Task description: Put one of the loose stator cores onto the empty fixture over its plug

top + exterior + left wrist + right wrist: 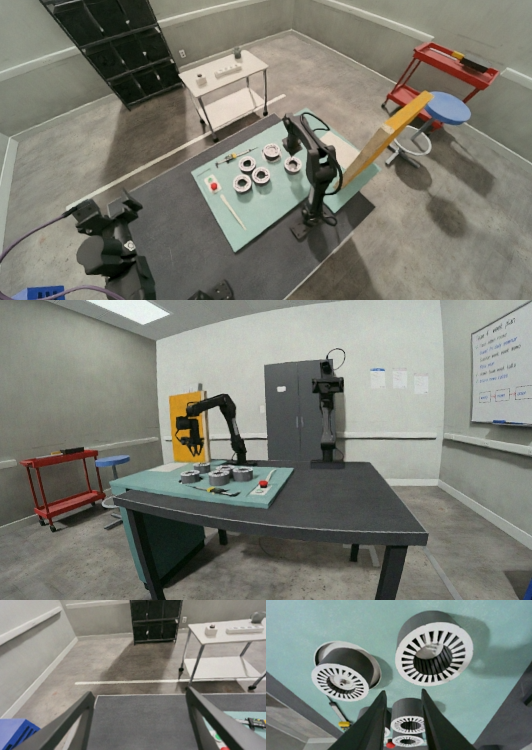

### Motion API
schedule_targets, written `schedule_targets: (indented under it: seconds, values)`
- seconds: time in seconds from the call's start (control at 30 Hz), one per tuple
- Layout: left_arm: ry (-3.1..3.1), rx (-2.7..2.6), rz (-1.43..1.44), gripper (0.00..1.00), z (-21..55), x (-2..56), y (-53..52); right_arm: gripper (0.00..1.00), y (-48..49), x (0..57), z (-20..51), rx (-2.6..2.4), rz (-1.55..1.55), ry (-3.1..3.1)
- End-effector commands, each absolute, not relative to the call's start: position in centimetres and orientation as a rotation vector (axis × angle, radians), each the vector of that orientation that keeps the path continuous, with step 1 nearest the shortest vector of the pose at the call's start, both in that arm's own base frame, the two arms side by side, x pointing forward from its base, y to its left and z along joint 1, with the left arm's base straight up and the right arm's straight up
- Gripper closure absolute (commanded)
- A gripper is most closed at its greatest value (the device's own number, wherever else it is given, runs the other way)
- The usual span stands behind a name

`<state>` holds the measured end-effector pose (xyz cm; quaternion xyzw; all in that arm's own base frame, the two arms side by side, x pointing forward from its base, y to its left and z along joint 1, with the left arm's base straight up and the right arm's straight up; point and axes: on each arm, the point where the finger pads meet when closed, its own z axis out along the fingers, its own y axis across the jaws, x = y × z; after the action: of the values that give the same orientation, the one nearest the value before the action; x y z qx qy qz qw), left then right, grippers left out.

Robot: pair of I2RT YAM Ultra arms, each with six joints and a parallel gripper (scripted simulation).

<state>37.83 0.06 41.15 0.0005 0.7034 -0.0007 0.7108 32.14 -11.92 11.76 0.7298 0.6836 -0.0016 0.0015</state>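
Note:
One stator core [341, 663] [271, 148] sits in a pale round dish, with a screw-topped plug in its bore. Another core [434, 630] [292, 161] stands upright on the mat [240, 235]; a pale metallic surface shows inside its bore, but its base is hidden. Three more cores stand grouped together, one [407, 706] just beyond the right fingertips in the right wrist view. No bare plug is visible. My right gripper [403, 693] [195, 453] is partly open, empty, and above the cores. My left gripper [138, 692] is wide open and empty, away from the cores.
The panel's red button [214, 186] [263, 484] is near the mat's edge beyond the grouped cores. A caliper [230, 157] [216, 490] lies along the mat, and a pale strip [233, 212] lies near the panel. A tall yellow board [387, 145] [182, 415] stands beside the right arm.

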Motion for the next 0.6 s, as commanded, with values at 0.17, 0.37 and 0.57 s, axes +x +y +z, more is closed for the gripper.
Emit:
schedule_targets:
  seconds: [0.17,0.37,0.57]
  values:
    - [1.478,-0.002,-0.008,0.00,44.3,37.1,0.0,0.61,-10.8,37.7,15.9,1.671,0.188,2.238]
    - [1.478,-0.002,-0.008,0.00,44.3,37.1,0.0,0.61,-9.7,39.7,18.8,1.311,0.221,2.229]
    - [1.478,-0.002,-0.008,0.00,44.3,37.1,0.0,0.61,-7.6,41.8,24.3,0.971,0.225,2.156]
